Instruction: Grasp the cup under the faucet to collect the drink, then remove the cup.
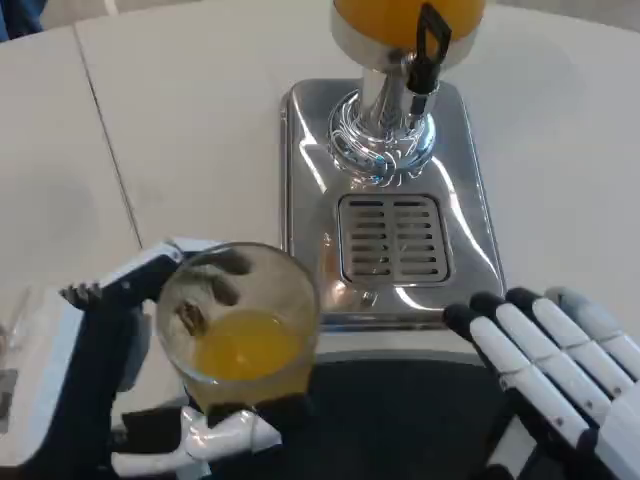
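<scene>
A clear glass cup (240, 320) with orange drink in its bottom is held up to the lower left of the dispenser, away from the faucet. My left hand (130, 340) grips it, fingers wrapped around its left side and base. The black faucet tap (428, 50) juts from the orange juice tank (400, 15) at the top, above the slotted drip grate (392, 238). Nothing stands on the grate. My right hand (555, 365) lies at the lower right with its fingers stretched out and together, holding nothing, beside the tray's front right corner.
The shiny steel dispenser base (305, 160) fills the middle of the white table (180, 120). A table seam runs diagonally at the left. A dark surface (400, 420) lies along the bottom edge between my hands.
</scene>
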